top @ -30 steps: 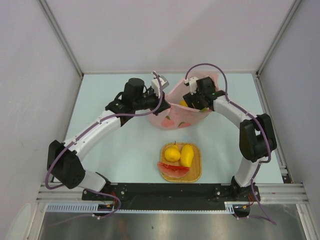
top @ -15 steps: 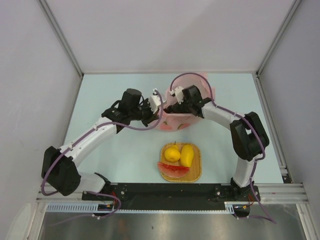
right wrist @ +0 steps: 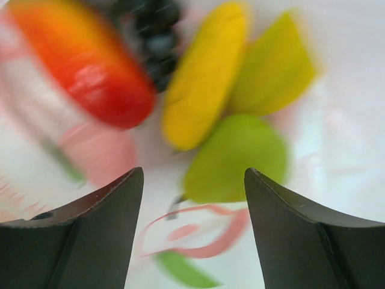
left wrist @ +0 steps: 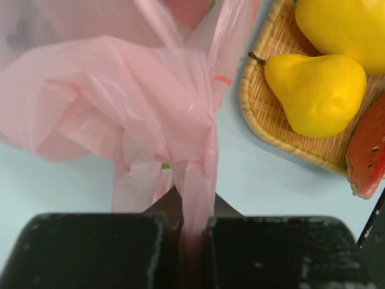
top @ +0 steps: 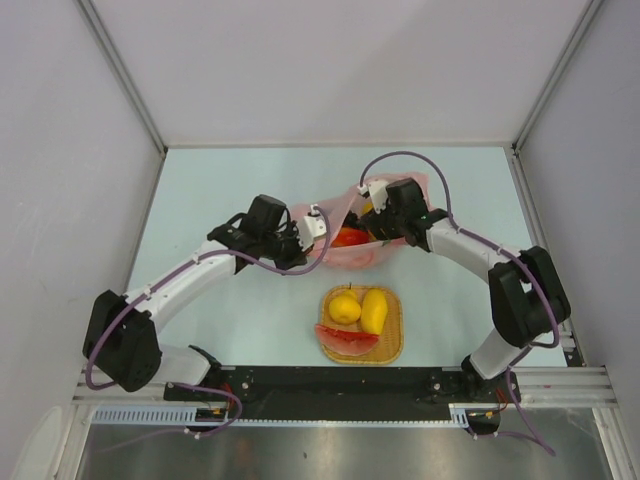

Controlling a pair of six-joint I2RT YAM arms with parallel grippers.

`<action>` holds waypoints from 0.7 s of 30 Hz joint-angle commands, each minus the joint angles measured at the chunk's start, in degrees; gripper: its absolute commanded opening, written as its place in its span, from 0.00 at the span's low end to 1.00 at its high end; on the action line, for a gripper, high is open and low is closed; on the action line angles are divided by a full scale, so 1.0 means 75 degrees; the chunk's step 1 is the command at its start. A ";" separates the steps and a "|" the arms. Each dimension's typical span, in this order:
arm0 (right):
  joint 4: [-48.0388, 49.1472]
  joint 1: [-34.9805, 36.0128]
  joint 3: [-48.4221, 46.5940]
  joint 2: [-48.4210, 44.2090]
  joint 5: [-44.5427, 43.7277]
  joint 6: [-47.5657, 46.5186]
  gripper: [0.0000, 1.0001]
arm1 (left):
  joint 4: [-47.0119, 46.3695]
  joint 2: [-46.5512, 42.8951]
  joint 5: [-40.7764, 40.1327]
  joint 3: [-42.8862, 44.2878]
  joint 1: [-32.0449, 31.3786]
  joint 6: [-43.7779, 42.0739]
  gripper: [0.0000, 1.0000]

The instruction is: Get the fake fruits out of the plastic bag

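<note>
The left end effector (left wrist: pixel 192 226) was clenched on a gathered fold of the plastic bag (left wrist: pixel 120 108), with pink film pinched between its fingers at the bag's left edge. The right end effector (right wrist: pixel 194 198) stood released, jaws wide and holding nothing, poised at the bag's mouth right over the fruit inside.

To my eye the job was about half done. A yellow pear (top: pixel 345 307), a mango (top: pixel 374 310) and a watermelon slice (top: pixel 347 340) lay out of the bag on a woven tray (top: pixel 393 345), just on the bag's near side on the desk (top: pixel 440 300). Left inside the bag were a green pear (right wrist: pixel 237 159), a banana (right wrist: pixel 204 72), a red-orange fruit (right wrist: pixel 90 66) and a grape bunch (right wrist: pixel 153 36), plus a yellow-green piece (right wrist: pixel 277 66) I could not name.

Only the right wrist view showed that count, though it was blurred. From overhead just a red patch, some yellow and dark grapes showed in the bag's opening. The left wrist view alone proved the pinch on the film.
</note>
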State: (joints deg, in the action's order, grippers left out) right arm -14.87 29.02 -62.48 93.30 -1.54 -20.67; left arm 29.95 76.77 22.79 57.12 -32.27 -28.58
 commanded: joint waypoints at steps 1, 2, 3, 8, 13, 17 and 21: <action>0.1174 -0.0224 -0.0481 0.0392 -0.0286 0.0036 0.73 | -0.0243 0.0240 0.0010 0.0165 0.0014 -0.0127 0.00; 0.1256 -0.0259 -0.0552 0.0509 -0.0275 0.0083 0.74 | -0.0406 0.0240 -0.0072 0.0118 -0.0009 -0.0104 0.00; 0.1268 -0.0271 -0.0692 0.0695 -0.0263 0.0107 0.76 | -0.0466 0.0205 -0.0120 0.0025 -0.0021 -0.0092 0.00; 0.1058 -0.0294 -0.1103 0.1364 -0.0182 0.0411 0.80 | -0.0537 0.0193 -0.0225 0.0036 -0.0021 -0.0057 0.00; 0.0894 -0.0306 -0.1640 0.2171 -0.0088 0.0611 0.82 | -0.0549 0.0287 -0.0261 0.0200 -0.0021 0.0037 0.00; 0.0705 -0.0271 -0.1888 0.2699 0.0007 0.0564 0.82 | -0.0619 0.0322 -0.0226 0.0305 -0.0021 0.0119 0.00; 0.0998 -0.0318 -0.2087 0.3064 -0.0088 0.0529 0.70 | -0.0701 0.0334 -0.0202 0.0341 -0.0021 0.0166 0.00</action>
State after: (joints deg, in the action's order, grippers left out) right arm -9.10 26.87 -75.07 113.45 -2.13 -17.39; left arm 27.03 78.87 21.10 57.28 -32.34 -28.36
